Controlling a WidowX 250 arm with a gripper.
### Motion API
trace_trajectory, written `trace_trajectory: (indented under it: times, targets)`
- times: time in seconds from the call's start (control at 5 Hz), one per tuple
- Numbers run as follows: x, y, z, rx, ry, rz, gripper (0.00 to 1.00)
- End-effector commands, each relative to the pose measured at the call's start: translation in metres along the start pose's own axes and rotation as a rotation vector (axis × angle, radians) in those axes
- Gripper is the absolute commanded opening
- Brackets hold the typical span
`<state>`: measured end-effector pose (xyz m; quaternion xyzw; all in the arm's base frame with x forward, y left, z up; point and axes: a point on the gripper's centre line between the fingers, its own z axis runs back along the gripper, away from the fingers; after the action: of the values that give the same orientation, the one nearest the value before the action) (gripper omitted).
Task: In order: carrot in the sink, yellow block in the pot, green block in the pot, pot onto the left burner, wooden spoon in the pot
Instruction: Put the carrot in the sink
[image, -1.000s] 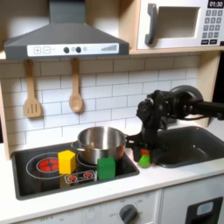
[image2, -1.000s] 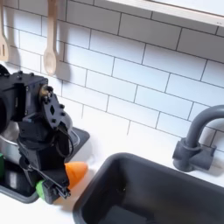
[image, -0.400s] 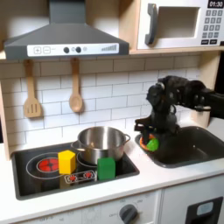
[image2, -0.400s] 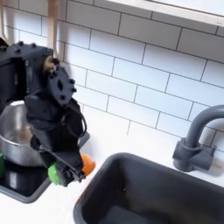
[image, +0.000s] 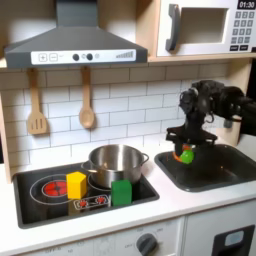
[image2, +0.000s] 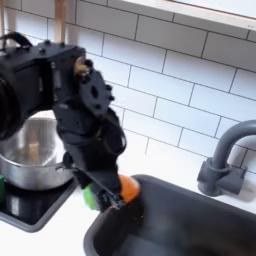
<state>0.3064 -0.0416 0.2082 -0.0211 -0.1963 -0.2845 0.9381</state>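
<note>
Holding the carrot clamped over the sink, the gripper has not released it; both blocks, pot move and spoon are not yet done.

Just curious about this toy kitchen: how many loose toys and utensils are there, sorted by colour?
Orange: 1, the carrot in the pincer
Yellow: 1, the yellow block
Green: 1, the green block
Silver: 1, the pot
Wooden: 2, the wooden spoon and spatula
Total: 6

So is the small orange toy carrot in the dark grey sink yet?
Not yet. The small orange toy carrot is held in the claw, above the dark grey sink's edge, not resting inside.
</note>
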Motion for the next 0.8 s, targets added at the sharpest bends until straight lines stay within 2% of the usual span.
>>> trace_trajectory:
  times: [0.0,0.2,0.4,0.6]
  targets:
    - [0.01,-0.026,-0.013,-0.066,0.02,-0.054,0.0]
    - [0.008,-0.023,-0.014,-0.071,0.032,-0.045,1.0]
    - [0.007,-0.01,0.0,-0.055,-0.005,0.024,1.0]
    - [0.002,0.016,0.019,-0.015,-0.051,0.166,1.0]
